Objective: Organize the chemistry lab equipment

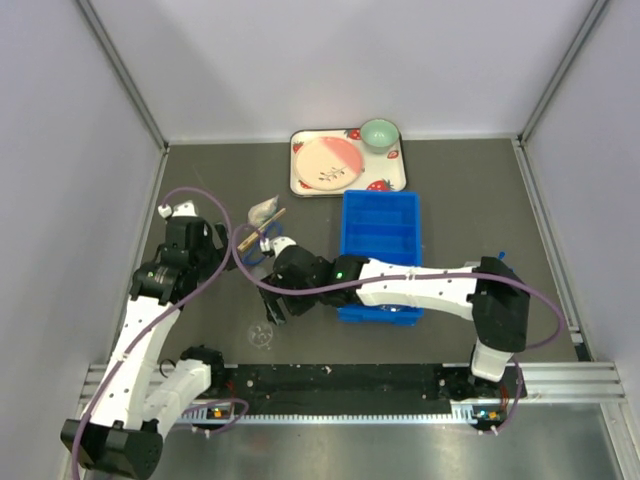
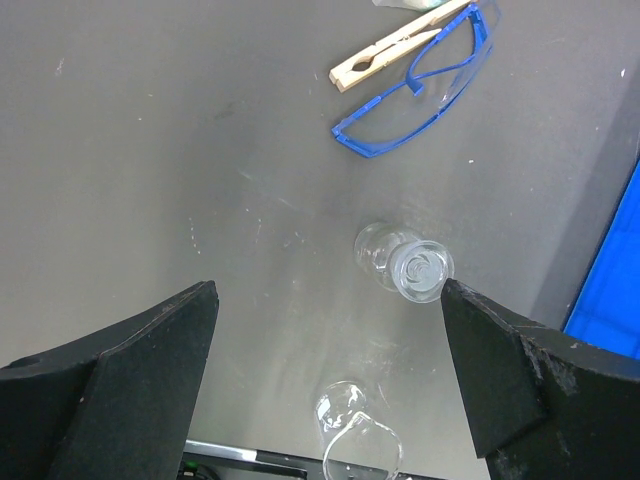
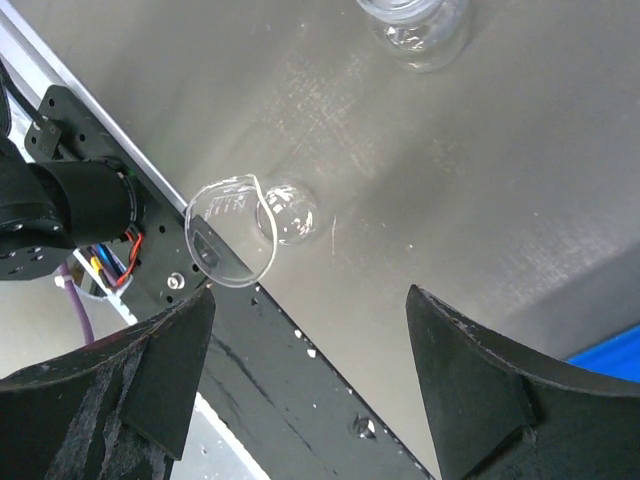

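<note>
A clear glass beaker (image 3: 245,225) with a pouring lip sits near the table's front rail; it also shows as the beaker (image 1: 262,336) and the beaker (image 2: 355,435). A small clear glass flask (image 2: 405,265) lies a little farther back, just beside my left gripper's right finger. My right gripper (image 3: 310,300) is open above the front edge, the beaker beyond its left finger, nothing between the jaws. My left gripper (image 2: 328,300) is wide open and empty above the table. From above, the right gripper (image 1: 273,303) is over the beaker area and the left gripper (image 1: 212,243) is at the left.
A wooden clamp (image 2: 395,45) and blue-framed safety glasses (image 2: 430,90) lie behind the flask. A blue bin (image 1: 380,250) sits under the right forearm. A strawberry-print tray (image 1: 300,180) with a pink plate and green bowl is at the back. The black rail (image 3: 300,400) lines the front.
</note>
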